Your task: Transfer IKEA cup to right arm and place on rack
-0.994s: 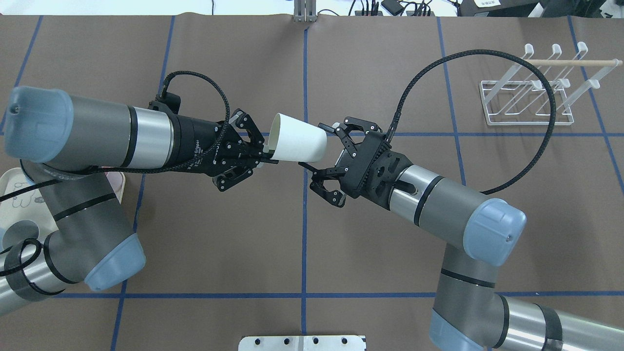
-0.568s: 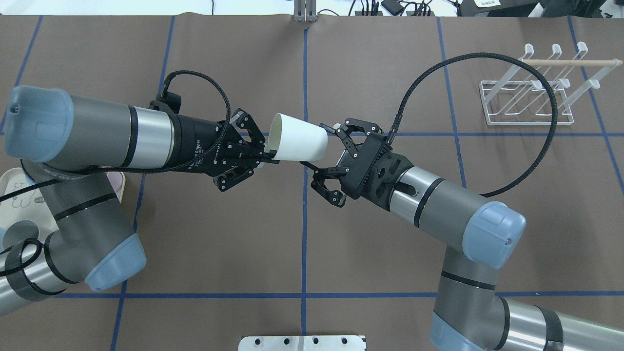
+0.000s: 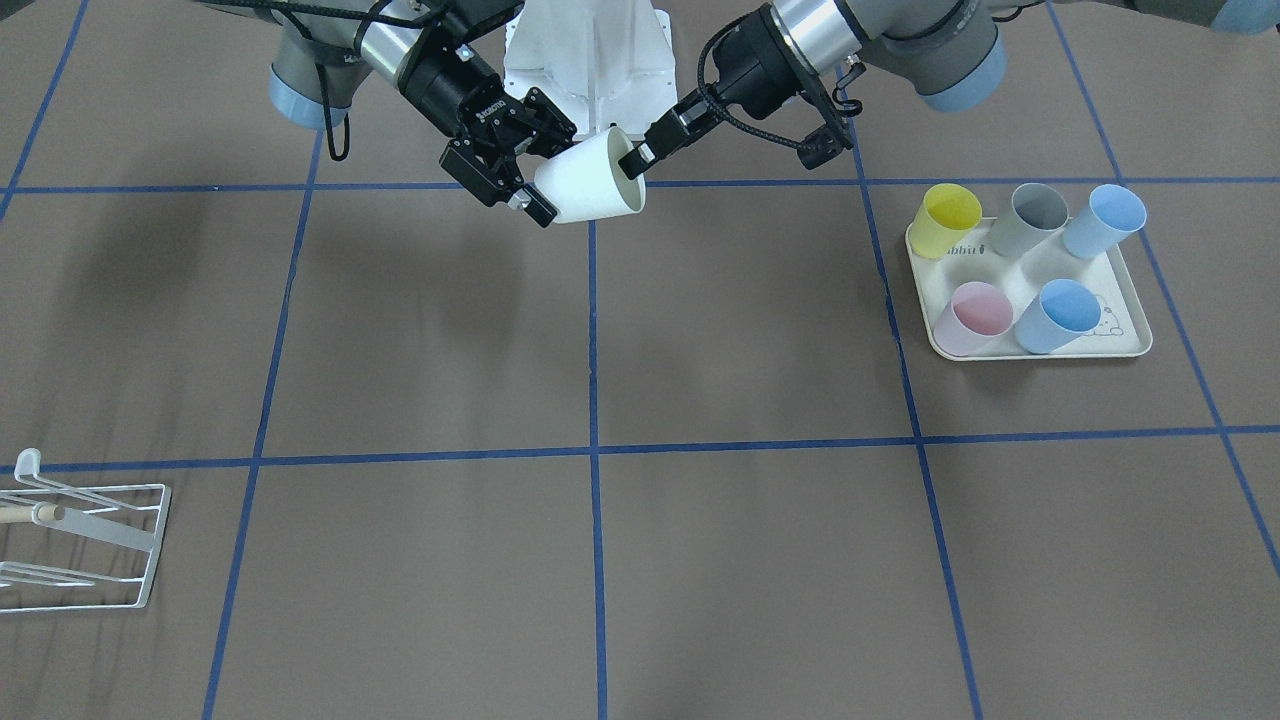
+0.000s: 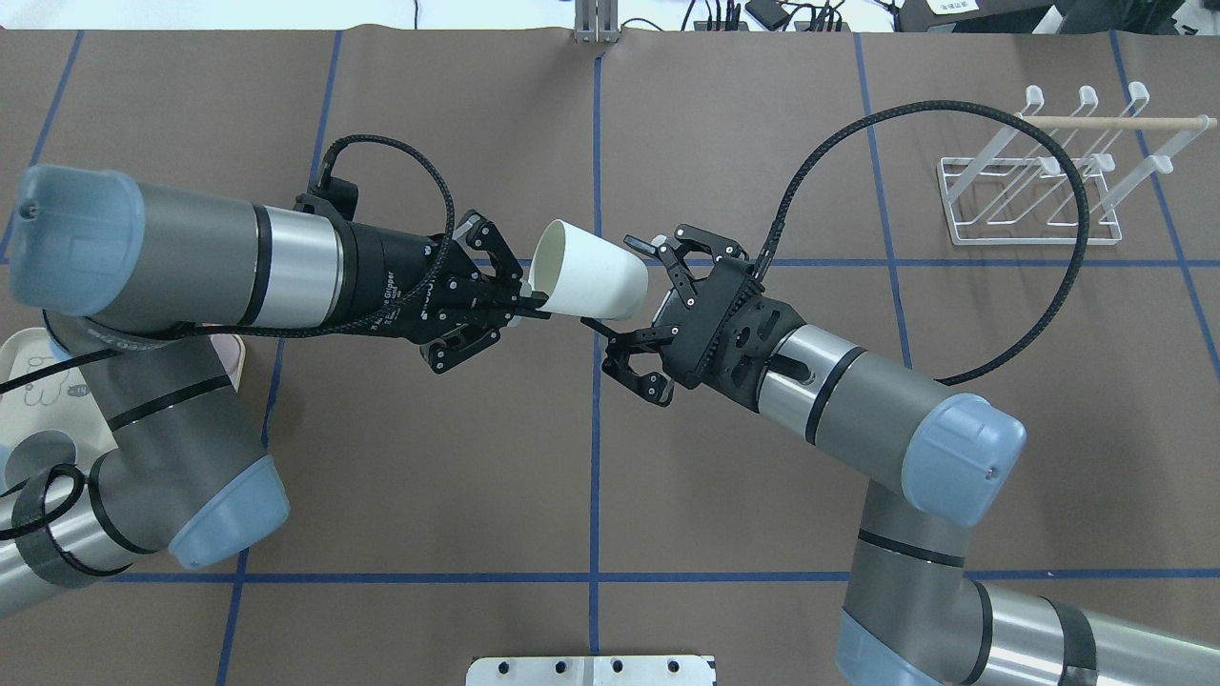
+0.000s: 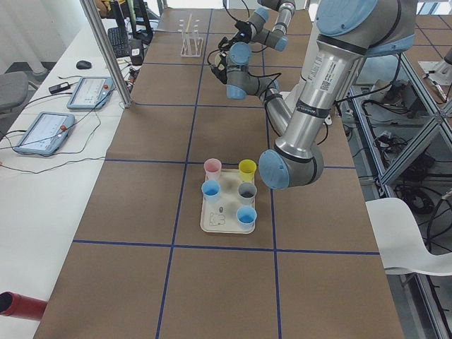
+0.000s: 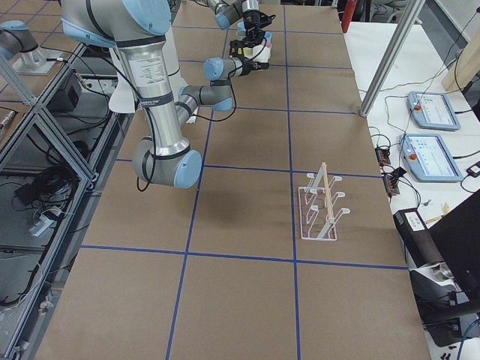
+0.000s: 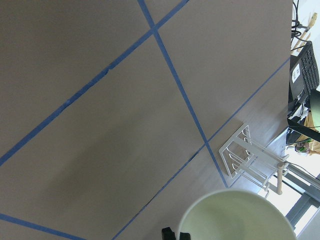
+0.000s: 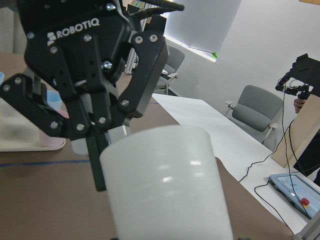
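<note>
Brown tabletop [image 3: 750, 330]; rack [image 4: 1034, 240] whole overhead, cropped front-on; tray [image 3: 1120, 325] the reverse.

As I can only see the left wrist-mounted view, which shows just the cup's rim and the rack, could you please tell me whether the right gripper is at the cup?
Observer: Yes. Overhead, the right gripper is open, its fingers either side of the white cup's closed end.
Operator: Thank you. And the left grip?
Observer: The left gripper is shut on the cup's rim, holding it sideways above the table.
Operator: Where are the other cups?
Observer: Five coloured cups stand on the cream tray, on the robot's left.
</note>
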